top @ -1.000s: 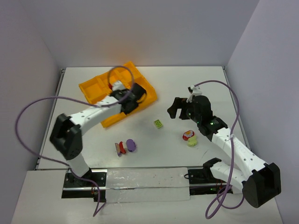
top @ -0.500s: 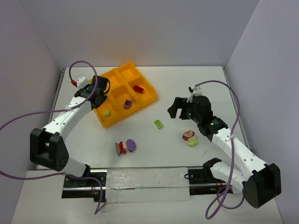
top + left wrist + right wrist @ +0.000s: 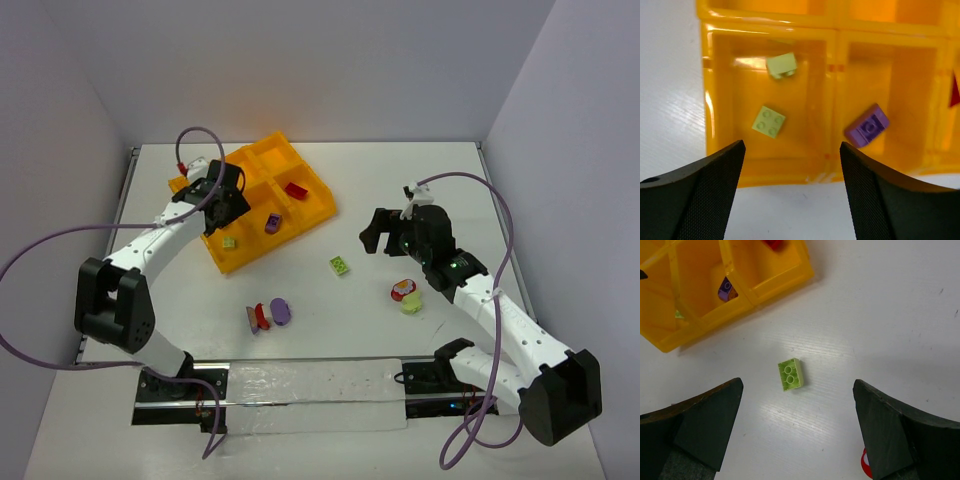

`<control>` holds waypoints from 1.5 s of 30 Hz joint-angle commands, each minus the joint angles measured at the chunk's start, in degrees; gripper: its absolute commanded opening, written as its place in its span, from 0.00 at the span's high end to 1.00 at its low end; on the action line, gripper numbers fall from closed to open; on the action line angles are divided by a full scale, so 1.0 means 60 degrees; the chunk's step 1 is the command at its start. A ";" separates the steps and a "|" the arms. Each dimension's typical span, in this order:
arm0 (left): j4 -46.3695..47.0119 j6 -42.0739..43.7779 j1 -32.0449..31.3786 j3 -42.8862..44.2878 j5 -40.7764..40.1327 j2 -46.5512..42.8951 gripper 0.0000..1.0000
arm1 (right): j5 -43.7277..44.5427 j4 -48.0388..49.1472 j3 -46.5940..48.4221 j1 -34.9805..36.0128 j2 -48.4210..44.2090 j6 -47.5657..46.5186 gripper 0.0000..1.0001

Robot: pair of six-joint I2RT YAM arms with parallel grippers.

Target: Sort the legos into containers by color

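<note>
Partly done: beyond the left gripper's (image 3: 791, 147) spread, empty fingers the tray (image 3: 770, 176) holds two green bricks (image 3: 769, 121), a purple brick (image 3: 867, 126) and a red brick (image 3: 296, 190) in separate cells, while a loose green brick (image 3: 790, 374) on the table beyond the right gripper's (image 3: 797, 385) spread fingers and two mixed clusters (image 3: 268, 315) lie unsorted.

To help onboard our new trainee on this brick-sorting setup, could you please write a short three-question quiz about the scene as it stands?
1. True or false: the purple brick shares a cell of the tray with the two yellow-green bricks.
2. What colour is the single loose brick lying by itself on the table? A) red B) yellow-green C) purple
3. How many mixed-colour clusters lie on the table outside the tray?

Key: 1 false, it sits in the neighbouring cell. 2 B. 3 two.
</note>
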 commanded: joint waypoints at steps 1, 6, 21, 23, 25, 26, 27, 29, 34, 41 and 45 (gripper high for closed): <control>0.0405 0.2295 -0.1473 0.1316 0.0339 -0.0136 0.17 | 0.0302 0.0004 -0.0062 -0.0032 0.0068 -0.0260 0.02; 0.0132 0.3493 -0.3165 0.2217 0.1128 0.0705 0.19 | 0.1142 -0.0027 -0.0151 -0.0032 -0.0128 -0.0172 0.02; -0.0569 -0.0640 -0.5221 0.3354 0.1503 0.3068 0.10 | 0.3219 -0.0124 -0.0750 -0.0155 -0.1912 0.0103 0.02; -0.0697 -0.1207 -0.5502 0.3580 0.1290 0.3361 0.10 | 0.3066 -0.0125 -0.0734 -0.0179 -0.1835 0.0095 0.02; -0.1036 -0.1754 -0.5791 0.3901 0.0823 0.3667 0.10 | 0.2912 -0.0171 -0.0668 -0.0182 -0.1711 0.0103 0.02; -0.1168 -0.1914 -0.5867 0.4041 0.0617 0.3799 0.09 | 0.2865 -0.0171 -0.0640 -0.0191 -0.1682 0.0094 0.02; -0.1292 -0.2094 -0.5900 0.4147 0.0501 0.3930 0.09 | 0.2791 -0.0171 -0.0626 -0.0186 -0.1675 0.0085 0.02; -0.1412 -0.2361 -0.5902 0.4310 0.0362 0.4081 0.06 | 0.2717 -0.0171 -0.0613 -0.0181 -0.1691 0.0071 0.02; -0.1200 -0.2329 -0.5916 0.4499 0.0668 0.4740 0.04 | 0.2511 -0.0149 -0.0550 -0.0179 -0.1643 -0.0004 0.02; -0.1595 -0.2613 -0.5945 0.5001 0.0255 0.5599 0.14 | 0.2103 -0.0081 -0.0442 -0.0180 -0.1336 0.0033 0.02; -0.1526 -0.2615 -0.5931 0.5016 0.0326 0.5879 0.27 | 0.2019 -0.0054 -0.0385 -0.0179 -0.1280 0.0047 0.02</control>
